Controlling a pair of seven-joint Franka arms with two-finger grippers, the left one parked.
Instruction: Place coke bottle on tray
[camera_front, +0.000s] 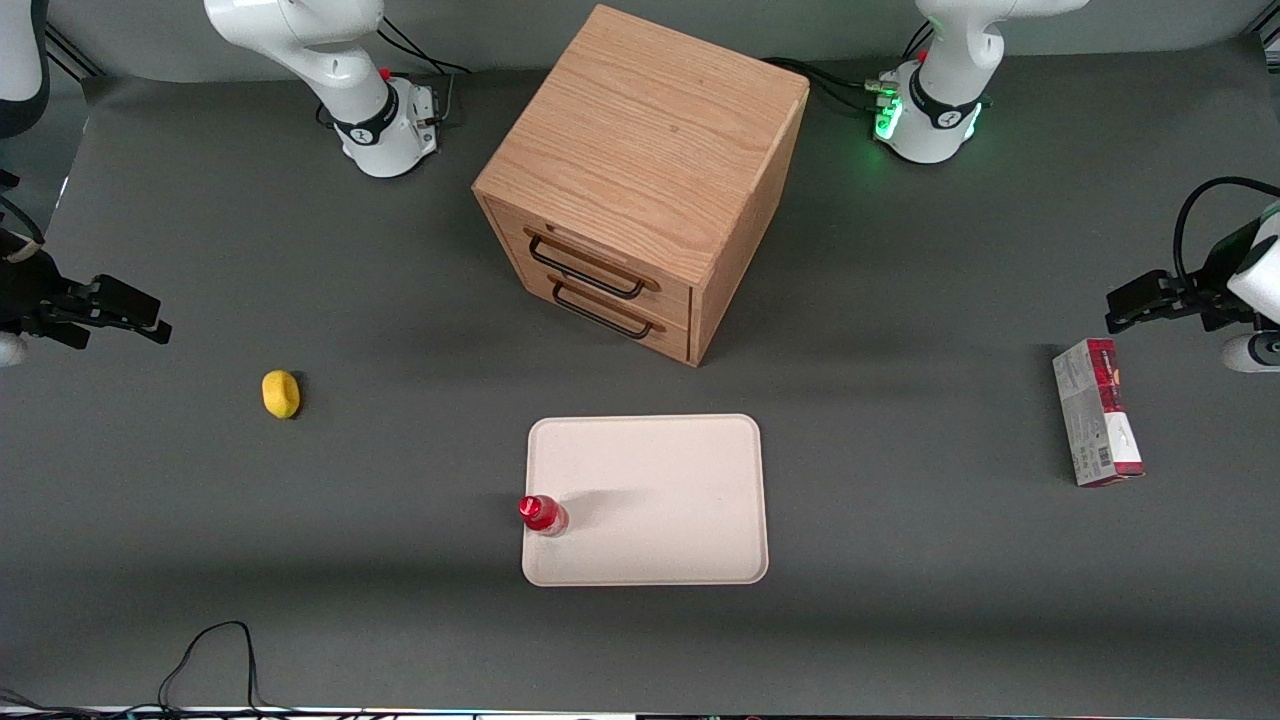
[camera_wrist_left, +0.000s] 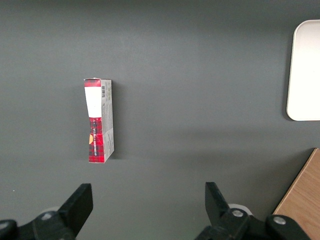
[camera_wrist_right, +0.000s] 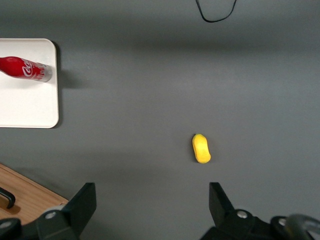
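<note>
Coke bottle, front view: the coke bottle (camera_front: 543, 514) stands upright on the tray (camera_front: 660, 490), right at the tray's edge toward the working arm's end of the desk (camera_front: 400, 560), at the rim nearer the camera than the tray's middle.
Gripper, front view: the gripper (camera_front: 125, 305) hangs well apart from the tray, at the working arm's end of the desk, farther from the camera than the lemon (camera_front: 281, 393); it holds nothing.
Other things, front view: a wooden drawer cabinet (camera_front: 640, 180) stands farther from the camera than the tray; a red-and-grey carton box (camera_front: 1097, 425) lies toward the parked arm's end.
Right wrist view: the jaws are spread wide and empty, both fingertips (camera_wrist_right: 86, 197) showing clearly, with bare desk between them; the lemon (camera_wrist_right: 201, 148) lies near, and the coke bottle (camera_wrist_right: 25, 68) shows on a corner of the tray (camera_wrist_right: 30, 107).
Left wrist view: only the carton box (camera_wrist_left: 99, 121), an edge of the tray (camera_wrist_left: 304, 70) and a corner of the wooden cabinet appear.
Step in hand, judged: the placement looks done, with the bottle released and the arm clear.
Doing it well: since the bottle sits so close to the rim, any further motion should stay away from the tray to avoid tipping it.
</note>
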